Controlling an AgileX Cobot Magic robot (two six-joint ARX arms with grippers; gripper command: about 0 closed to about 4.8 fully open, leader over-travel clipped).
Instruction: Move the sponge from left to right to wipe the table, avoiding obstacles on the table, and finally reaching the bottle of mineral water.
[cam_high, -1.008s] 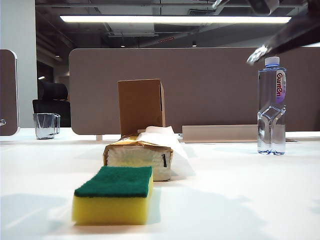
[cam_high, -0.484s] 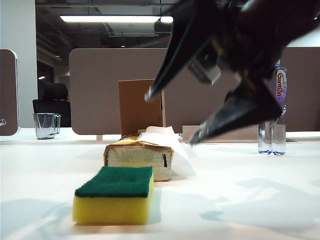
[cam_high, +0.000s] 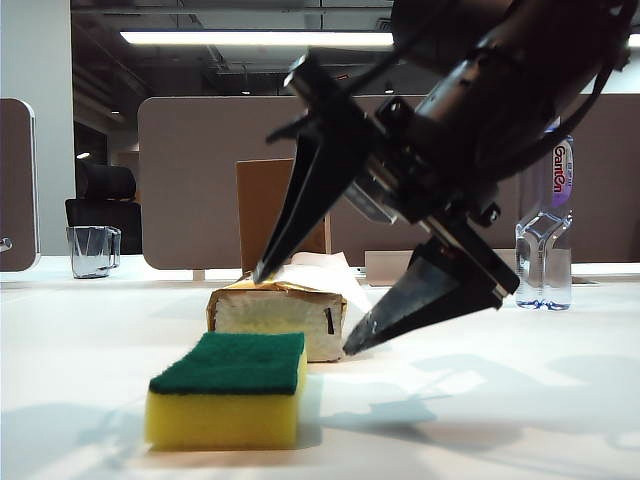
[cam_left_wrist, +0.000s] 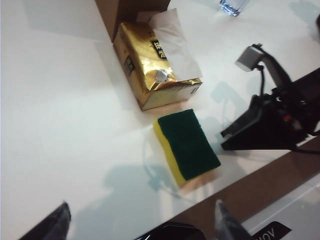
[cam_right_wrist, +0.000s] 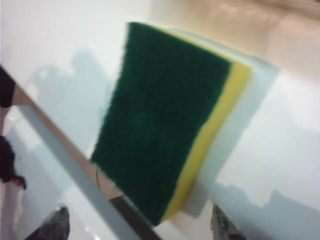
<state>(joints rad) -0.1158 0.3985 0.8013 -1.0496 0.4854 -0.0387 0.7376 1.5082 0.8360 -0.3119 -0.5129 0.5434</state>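
Note:
The sponge (cam_high: 228, 390), yellow with a green top, lies flat on the white table (cam_high: 520, 400) near the front. Behind it lies the gold tissue pack (cam_high: 275, 310), and behind that the brown cardboard box (cam_high: 270, 205) stands upright. The bottle of mineral water (cam_high: 545, 230) stands at the back right. My right gripper (cam_high: 307, 310) hangs open just right of the sponge and above it, touching nothing. In the right wrist view the sponge (cam_right_wrist: 165, 140) fills the space ahead of the open right gripper (cam_right_wrist: 137, 227). My left gripper (cam_left_wrist: 142, 217) is open and empty, high above the sponge (cam_left_wrist: 187, 145) and tissue pack (cam_left_wrist: 150, 65).
A clear glass mug (cam_high: 92, 250) stands at the far left back. A low grey ledge (cam_high: 440, 266) and partition panels run behind the table. The right arm (cam_left_wrist: 280, 120) shows dark beside the sponge in the left wrist view, near the table's front edge.
The right arm swung down and leftward from the upper right corner. Its open gripper now hangs low beside the sponge, in front of the tissue pack. The sponge has not moved.

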